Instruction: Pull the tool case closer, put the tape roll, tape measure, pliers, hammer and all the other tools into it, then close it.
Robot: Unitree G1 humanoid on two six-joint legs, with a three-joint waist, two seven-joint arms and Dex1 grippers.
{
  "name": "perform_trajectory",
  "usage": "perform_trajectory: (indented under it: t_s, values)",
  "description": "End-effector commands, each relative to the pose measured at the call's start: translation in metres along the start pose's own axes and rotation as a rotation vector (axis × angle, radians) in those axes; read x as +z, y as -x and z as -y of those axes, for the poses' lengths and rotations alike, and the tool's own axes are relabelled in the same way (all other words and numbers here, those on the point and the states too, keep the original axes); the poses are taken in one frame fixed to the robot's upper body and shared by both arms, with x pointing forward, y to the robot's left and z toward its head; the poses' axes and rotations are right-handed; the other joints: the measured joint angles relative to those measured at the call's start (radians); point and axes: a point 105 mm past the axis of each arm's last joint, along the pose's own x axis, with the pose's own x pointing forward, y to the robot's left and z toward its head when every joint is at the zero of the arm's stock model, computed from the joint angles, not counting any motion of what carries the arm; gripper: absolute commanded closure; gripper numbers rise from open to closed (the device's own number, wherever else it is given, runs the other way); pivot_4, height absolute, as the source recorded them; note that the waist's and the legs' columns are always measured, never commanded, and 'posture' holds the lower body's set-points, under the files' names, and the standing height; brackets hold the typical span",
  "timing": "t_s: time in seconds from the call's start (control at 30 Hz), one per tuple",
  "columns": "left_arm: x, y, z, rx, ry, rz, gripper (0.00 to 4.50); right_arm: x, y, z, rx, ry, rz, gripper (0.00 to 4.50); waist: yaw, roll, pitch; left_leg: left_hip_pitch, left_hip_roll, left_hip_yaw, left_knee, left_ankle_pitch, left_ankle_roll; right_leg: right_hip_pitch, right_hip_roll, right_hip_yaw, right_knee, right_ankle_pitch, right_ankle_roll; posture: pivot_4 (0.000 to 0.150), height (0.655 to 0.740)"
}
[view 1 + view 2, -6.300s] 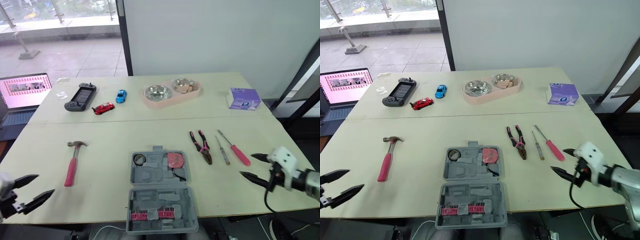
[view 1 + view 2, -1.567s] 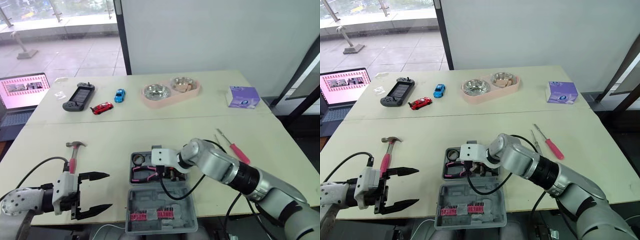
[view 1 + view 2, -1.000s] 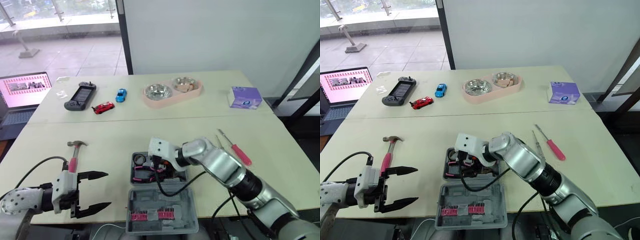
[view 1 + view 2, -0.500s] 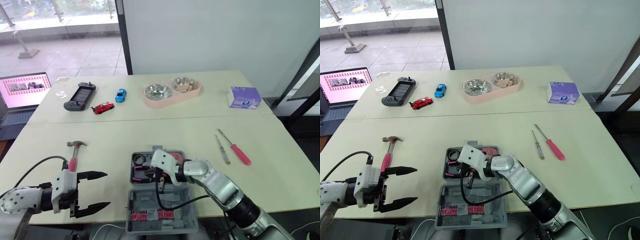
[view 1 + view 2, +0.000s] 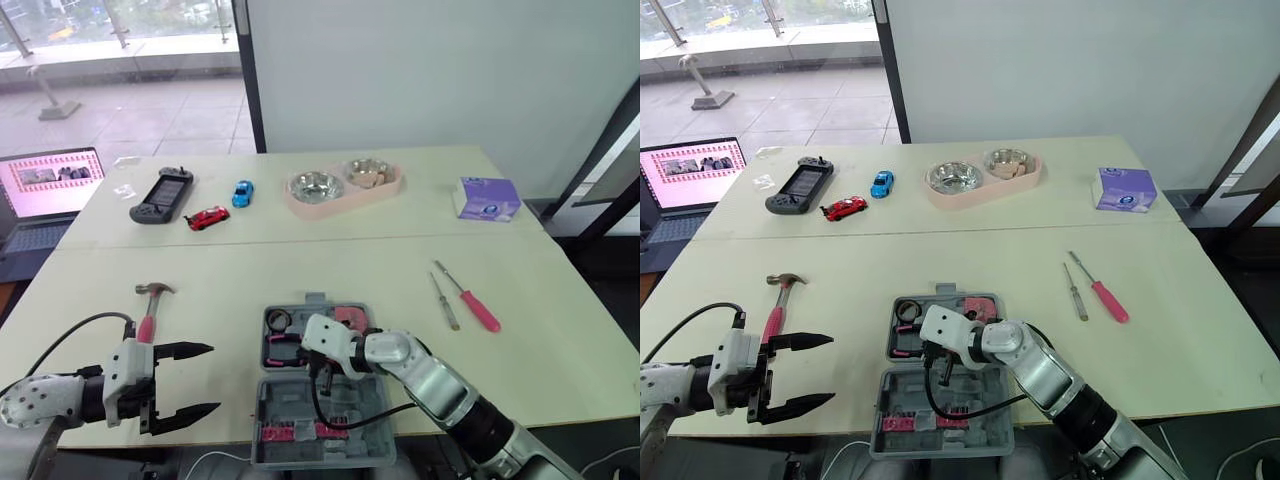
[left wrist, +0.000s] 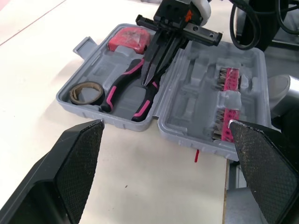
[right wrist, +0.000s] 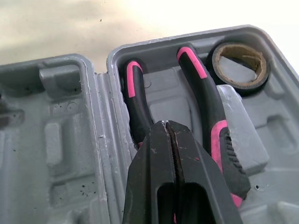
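The grey tool case lies open at the table's near edge, its lid half toward me with a pink bit strip. In its tray lie the pink-handled pliers, the tape roll and the pink tape measure. My right gripper is shut and empty, its tips just over the pliers by the hinge. My left gripper stands open over bare table left of the case. The pink-handled hammer lies just beyond it. Two screwdrivers lie right of the case.
Along the far side stand a laptop, a game controller, a red toy car, a blue toy car, a pink double bowl and a tissue box. A black cable hangs over the case lid.
My right gripper has let go of the pliers in the tray, closed its fingers and moved down to the tray. The left arm has moved sideways toward the case.
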Motion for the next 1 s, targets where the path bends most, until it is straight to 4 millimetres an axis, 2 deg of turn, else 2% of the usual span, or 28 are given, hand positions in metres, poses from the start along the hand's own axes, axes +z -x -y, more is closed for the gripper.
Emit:
perform_trajectory:
  t_s: [0.03, 0.1, 0.17, 0.27, 0.37, 0.47, 0.57, 0.67, 0.87, 1.0]
  values:
    - [0.007, 0.004, -0.003, 0.011, -0.033, -0.004, 0.0, -0.08, 0.001, -0.016, 0.03, -0.108, -0.293, 4.46, 0.0, 0.001, -0.006, 0.001, 0.0, 0.0, -0.001, 0.0, 0.0, 0.001, 0.0, 0.0, 0.0, -0.001, -0.001, 0.15, 0.736]
    - [0.007, 0.004, -0.004, 0.013, -0.034, -0.006, 0.0, -0.059, -0.003, -0.012, 0.027, -0.127, -0.195, 4.46, 0.003, 0.001, -0.007, 0.005, 0.0, 0.0, -0.001, 0.0, 0.0, 0.006, 0.0, 0.0, 0.0, -0.002, -0.002, 0.15, 0.736]
    - [0.007, 0.005, -0.005, 0.016, -0.035, -0.007, 0.0, -0.029, -0.003, -0.005, 0.022, -0.126, -0.054, 4.46, 0.003, 0.0, -0.007, 0.011, 0.0, -0.001, -0.002, 0.0, 0.0, 0.012, 0.0, 0.0, -0.001, -0.005, -0.001, 0.15, 0.736]
    - [0.006, 0.005, -0.006, 0.019, -0.036, -0.007, 0.0, 0.014, 0.006, 0.005, 0.013, -0.091, 0.163, 4.46, 0.002, -0.002, -0.004, 0.011, 0.0, -0.002, -0.002, -0.001, 0.001, 0.013, 0.0, 0.0, -0.001, -0.008, 0.002, 0.15, 0.736]
    - [0.007, 0.004, -0.007, 0.021, -0.037, -0.004, 0.0, 0.039, 0.017, 0.021, -0.033, -0.127, 0.29, 4.46, 0.001, -0.001, 0.002, 0.009, 0.0, -0.002, -0.002, -0.001, 0.001, 0.01, 0.0, 0.0, -0.001, -0.006, -0.001, 0.15, 0.736]
    - [0.006, 0.004, -0.007, 0.022, -0.037, -0.003, 0.0, 0.037, 0.016, 0.034, -0.094, -0.144, 0.278, 4.46, -0.002, -0.001, 0.003, 0.007, 0.0, -0.001, -0.002, -0.001, 0.0, 0.006, 0.0, 0.0, 0.001, -0.005, -0.001, 0.15, 0.736]
    - [0.006, 0.004, -0.008, 0.022, -0.038, -0.002, 0.0, 0.021, 0.008, 0.037, -0.12, -0.132, 0.197, 4.46, 0.0, -0.001, 0.002, 0.002, 0.0, -0.001, -0.002, 0.0, 0.0, 0.001, 0.001, 0.0, 0.001, -0.004, -0.002, 0.15, 0.736]
    - [0.006, 0.004, -0.008, 0.025, -0.039, -0.002, 0.0, 0.008, 0.003, 0.033, -0.112, -0.128, 0.138, 4.46, 0.0, 0.0, 0.003, -0.004, 0.0, -0.001, -0.001, 0.0, 0.0, -0.005, 0.0, 0.0, 0.001, -0.003, 0.0, 0.15, 0.736]
    - [0.006, 0.006, -0.008, 0.029, -0.039, -0.006, 0.0, -0.014, -0.002, 0.022, -0.079, -0.129, 0.023, 4.46, 0.0, -0.001, 0.002, -0.004, 0.0, -0.001, -0.001, 0.0, 0.0, -0.005, 0.0, 0.0, 0.001, -0.002, 0.0, 0.15, 0.736]
    - [0.006, 0.006, -0.007, 0.032, -0.04, -0.01, 0.0, -0.043, -0.005, 0.007, -0.031, -0.074, -0.129, 4.46, 0.0, -0.001, 0.002, -0.003, 0.0, -0.001, -0.001, 0.0, 0.0, -0.004, 0.0, 0.0, 0.001, -0.003, 0.0, 0.15, 0.736]
